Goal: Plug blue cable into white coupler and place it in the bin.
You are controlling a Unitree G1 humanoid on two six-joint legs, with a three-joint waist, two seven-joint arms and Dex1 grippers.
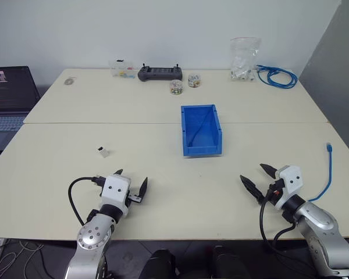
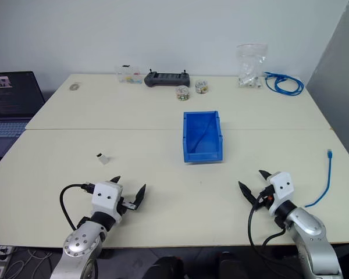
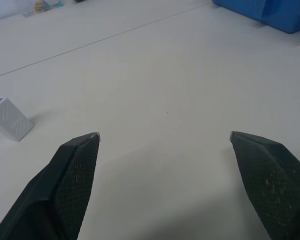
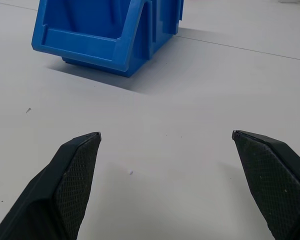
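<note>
- Your left gripper (image 1: pixel 131 183) hangs low over the near edge of the table (image 1: pixel 163 174), jaws spread wide, nothing between them.
- Your right gripper (image 1: pixel 257 179) does the same on the other side, released and empty.
- The white coupler (image 1: pixel 103 152) sits on the table just ahead of your left gripper and slightly to its left, apart from it. It looks tiny, light and hard, so it will likely skid if nudged; pinch it across its flat sides and leave the socket face free.
- The blue cable (image 1: pixel 327 174) lies out by the table's right edge, its plug end (image 1: pixel 328 147) pointing away from you. It looks thin and floppy; grab just behind the plug so the tip stays steady.
- The bin (image 1: pixel 201 130) stands mid-table, well beyond both grippers, open-topped and empty as far as you can see.
- Farther back, a clear bag (image 1: pixel 244 58) holds white pieces, with a coiled blue bundle (image 1: pixel 276 76) just beside it.
- Two small jars (image 1: pixel 184 83) stand at the far edge; their contents are too small to tell.
</note>
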